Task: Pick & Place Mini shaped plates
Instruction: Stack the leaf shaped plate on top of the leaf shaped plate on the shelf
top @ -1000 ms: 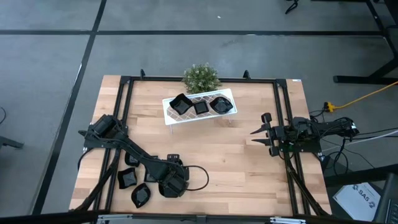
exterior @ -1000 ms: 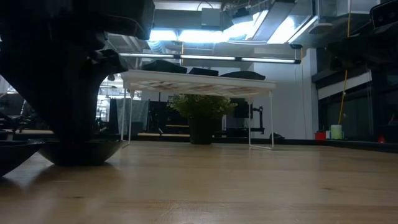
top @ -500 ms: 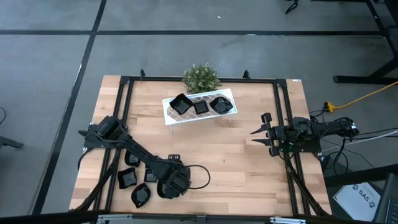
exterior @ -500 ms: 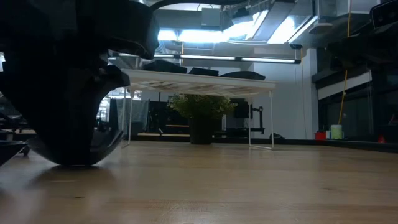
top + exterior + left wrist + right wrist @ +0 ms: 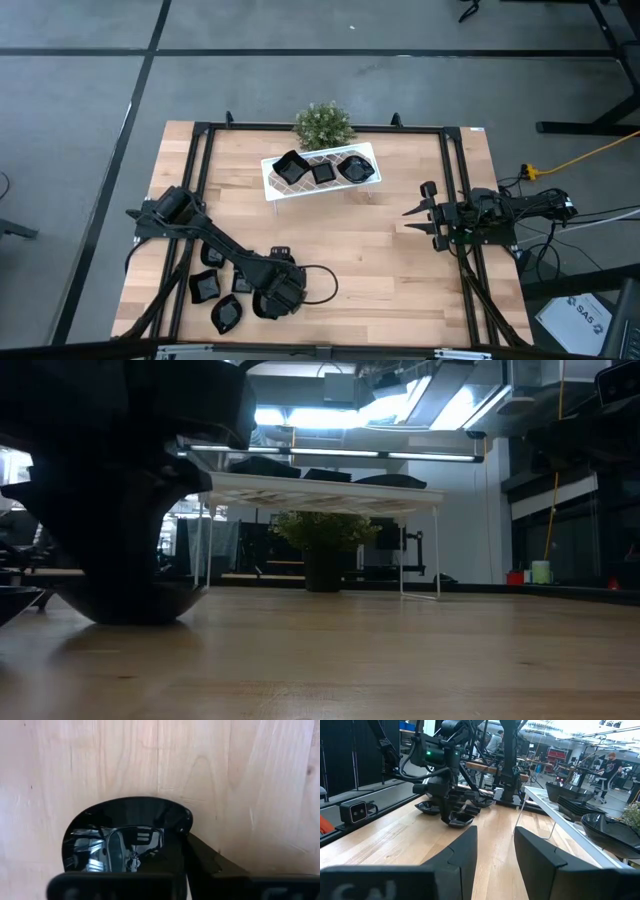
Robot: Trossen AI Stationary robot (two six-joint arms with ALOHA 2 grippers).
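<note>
Near the table's near-left corner my left gripper (image 5: 272, 292) points steeply down over one glossy black mini plate (image 5: 125, 832) and is shut on it. Four more mini plates (image 5: 205, 287) lie loose on the wood to its left. The white rack (image 5: 270, 186) at the far middle carries three black plates (image 5: 291, 168) on its top. At the right edge my right gripper (image 5: 418, 216) hangs level and open, nothing between its fingers. My left gripper comes at the plate from above. One finger (image 5: 200, 862) stands against the outside of the plate's rim (image 5: 184, 827). The other finger is hidden by the gripper's own body. The plate's underside (image 5: 130, 605) rests level on the table.
A small green plant (image 5: 323, 124) stands behind the rack at the far edge. A black metal frame (image 5: 450, 180) runs round the tabletop. Bare wood (image 5: 370, 270) lies between the two arms. A looped cable (image 5: 318, 285) trails beside the left gripper.
In the low view the plate under my left gripper tipped up on one side half a second ago and now sits level on the table again. The gripper's dark outline has shifted a little over it. My right arm has kept still.
</note>
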